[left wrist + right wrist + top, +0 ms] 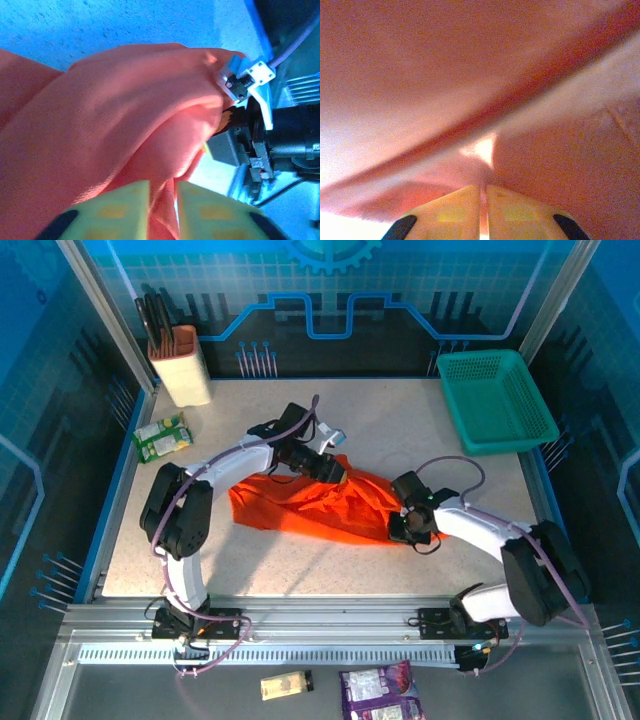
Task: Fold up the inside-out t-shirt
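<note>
My left hand [162, 186] and right hand [483, 190] are each nearly closed, pinching a fold of the t-shirt [310, 502], which lies bunched at the centre of the bench [400, 430]. The beige holder [185, 370], far left, contains dark utensils [160, 320]. The print on the green packet [162, 436] is unreadable.

I work in a robot lab cell: an aluminium frame rail [330, 625] along my near edge, blue gear-printed panels [400, 280] on the far side.
</note>
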Action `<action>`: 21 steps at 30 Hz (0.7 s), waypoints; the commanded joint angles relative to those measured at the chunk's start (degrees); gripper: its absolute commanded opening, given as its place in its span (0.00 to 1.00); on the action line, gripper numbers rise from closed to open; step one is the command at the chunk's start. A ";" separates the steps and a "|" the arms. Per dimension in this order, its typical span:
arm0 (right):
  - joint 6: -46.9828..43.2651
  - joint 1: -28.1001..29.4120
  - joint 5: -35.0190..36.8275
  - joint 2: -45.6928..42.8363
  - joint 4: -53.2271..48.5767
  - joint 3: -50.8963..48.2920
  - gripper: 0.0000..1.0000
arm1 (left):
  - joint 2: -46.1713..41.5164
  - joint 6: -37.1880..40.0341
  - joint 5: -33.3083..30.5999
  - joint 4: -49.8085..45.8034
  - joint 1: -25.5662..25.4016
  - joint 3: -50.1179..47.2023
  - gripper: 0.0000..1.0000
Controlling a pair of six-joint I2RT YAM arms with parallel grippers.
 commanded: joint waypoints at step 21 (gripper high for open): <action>14.87 14.65 -9.09 6.57 15.57 7.71 0.41 | -10.12 -9.81 -0.25 11.75 6.34 -11.64 0.37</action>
